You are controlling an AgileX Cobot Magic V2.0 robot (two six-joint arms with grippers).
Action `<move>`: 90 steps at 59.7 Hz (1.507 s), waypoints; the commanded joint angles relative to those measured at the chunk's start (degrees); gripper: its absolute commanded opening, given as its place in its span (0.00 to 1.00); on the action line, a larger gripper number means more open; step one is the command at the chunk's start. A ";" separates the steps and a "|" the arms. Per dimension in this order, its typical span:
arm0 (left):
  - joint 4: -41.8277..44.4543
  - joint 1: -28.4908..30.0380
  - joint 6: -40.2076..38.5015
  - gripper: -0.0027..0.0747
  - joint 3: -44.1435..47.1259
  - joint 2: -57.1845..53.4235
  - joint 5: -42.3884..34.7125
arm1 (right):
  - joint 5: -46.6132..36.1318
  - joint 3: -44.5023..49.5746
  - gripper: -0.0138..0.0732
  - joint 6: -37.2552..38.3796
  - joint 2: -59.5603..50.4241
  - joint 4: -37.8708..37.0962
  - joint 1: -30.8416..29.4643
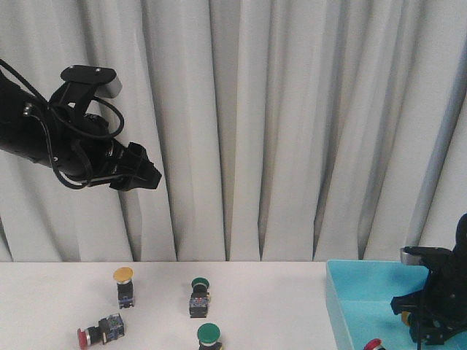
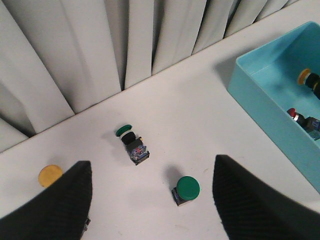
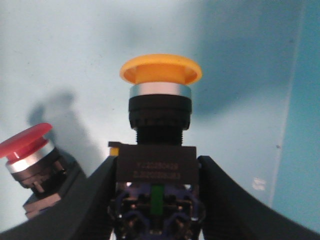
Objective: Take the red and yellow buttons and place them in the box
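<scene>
The right pincer (image 3: 156, 200) pinches the dark body of a yellow button (image 3: 160, 75) low inside the box (image 1: 343, 306), just beside a red button (image 3: 27, 145) already lying there. The step looks like the release: part the jaws only slightly, then lift straight up so the fingers do not knock the red neighbour. Farther off on the surface (image 1: 277, 306), another yellow button (image 1: 124, 275) and red button (image 1: 86, 337) wait among green ones (image 1: 209, 334). The left pincer (image 2: 150, 200) hangs spread and empty high above them.
</scene>
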 commanded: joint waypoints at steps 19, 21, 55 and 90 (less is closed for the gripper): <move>-1.22 -0.23 -0.70 0.68 -1.37 -2.82 -2.98 | 1.14 -1.58 0.66 -3.11 -2.10 1.79 -0.07; -1.22 -0.23 -0.70 0.68 -1.37 -2.82 -2.98 | 1.06 -1.58 0.68 -3.11 -2.24 1.92 -0.07; -1.22 -0.23 -3.48 0.68 -1.37 -2.82 -5.42 | -7.73 -11.53 0.61 -8.67 -30.46 13.94 -0.06; -25.87 -0.23 20.04 0.02 -1.37 -2.88 -0.53 | -9.33 -11.78 0.15 -8.61 -56.84 15.07 -0.06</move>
